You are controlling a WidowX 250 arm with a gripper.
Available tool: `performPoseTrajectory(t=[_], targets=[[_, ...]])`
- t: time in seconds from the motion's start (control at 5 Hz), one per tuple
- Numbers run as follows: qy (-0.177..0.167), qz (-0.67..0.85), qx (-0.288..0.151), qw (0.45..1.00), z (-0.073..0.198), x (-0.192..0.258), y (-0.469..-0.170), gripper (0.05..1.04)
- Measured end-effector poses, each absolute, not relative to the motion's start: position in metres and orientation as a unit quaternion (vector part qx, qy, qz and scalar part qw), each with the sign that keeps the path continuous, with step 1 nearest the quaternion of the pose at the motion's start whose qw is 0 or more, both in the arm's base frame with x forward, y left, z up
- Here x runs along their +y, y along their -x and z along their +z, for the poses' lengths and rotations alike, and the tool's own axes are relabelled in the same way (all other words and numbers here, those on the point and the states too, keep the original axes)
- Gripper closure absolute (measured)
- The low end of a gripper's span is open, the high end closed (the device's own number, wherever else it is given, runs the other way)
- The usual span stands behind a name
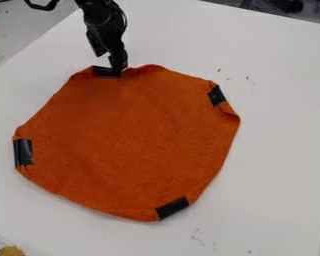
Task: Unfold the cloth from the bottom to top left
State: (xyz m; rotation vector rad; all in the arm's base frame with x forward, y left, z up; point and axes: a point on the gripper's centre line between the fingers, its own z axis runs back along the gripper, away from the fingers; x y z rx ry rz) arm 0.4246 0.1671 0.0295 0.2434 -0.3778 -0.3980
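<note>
So the end effector (111,69) hung right at the top edge of the orange cloth (132,135), but honestly I couldn't tell whether it was wide, narrow or clamped on the fabric. The black arm (104,25) ran up from it to the top of the view. The cloth lay spread out below it and off to both sides, kind of a lumpy rounded shape on the white desk (279,150). Going outward, one black strip (217,95) sat to its right and a bit lower, with the edge next to it folded over. Another strip (23,152) was down and left of it, and a third (171,208) way below, slightly right. Farthest out, well below and left, was some small yellowish thing (11,251), apart from the cloth.
</note>
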Motion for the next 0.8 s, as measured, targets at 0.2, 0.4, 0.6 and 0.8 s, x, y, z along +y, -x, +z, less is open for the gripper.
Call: performPoseTrajectory(t=[0.2,0.4,0.6,0.8], targets=[[-0.128,-0.206,-0.202,0.949,0.035,0.177,-0.436,0.077],[-0.123,-0.197,-0.19,0.954,0.035,0.18,-0.431,0.083],[-0.106,-0.162,-0.157,0.968,0.045,0.162,-0.423,0.083],[-0.098,-0.118,-0.115,0.981,0.083,0.124,-0.406,0.083]])
